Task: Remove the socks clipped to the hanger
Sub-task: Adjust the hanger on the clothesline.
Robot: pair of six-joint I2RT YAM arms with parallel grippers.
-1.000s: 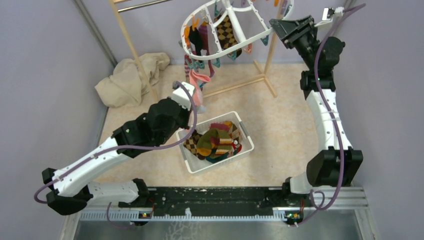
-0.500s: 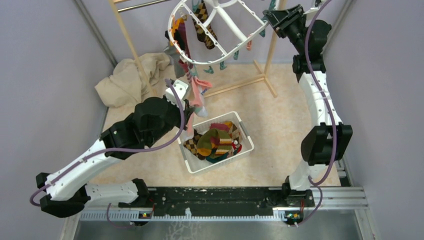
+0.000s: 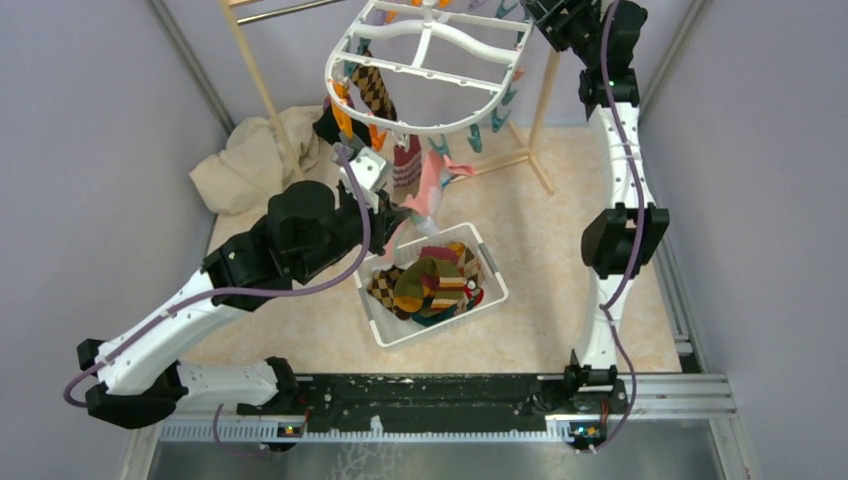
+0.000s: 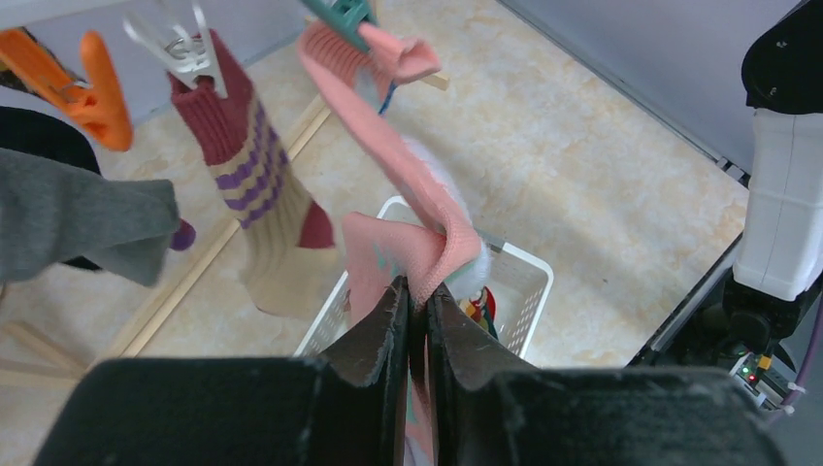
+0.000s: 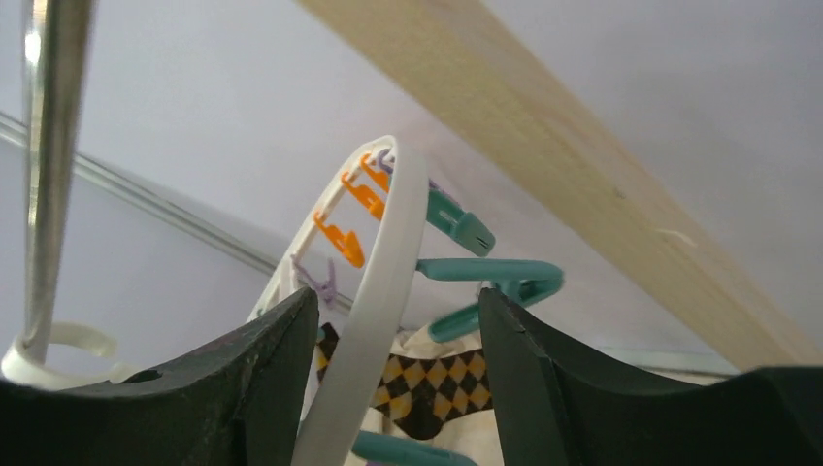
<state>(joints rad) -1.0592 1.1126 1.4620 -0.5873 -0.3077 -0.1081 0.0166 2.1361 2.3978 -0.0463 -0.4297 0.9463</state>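
Nearest, above the basket [image 3: 494,268]: left gripper [image 4: 412,301] pinched tight on lower part of pink sock [image 4: 388,165]. From there, sock's length slanting up and away to teal peg [image 4: 340,12], top end clipped. Farthest back, right gripper [image 5: 393,320] spread astride hanger [image 5: 388,243] rim, gap showing, clamping nothing. Likely pull: downward along sock, by nearer left arm.

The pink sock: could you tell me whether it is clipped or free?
Clipped: a teal peg bites the pink sock at its cuff, the left claw pinching lower.
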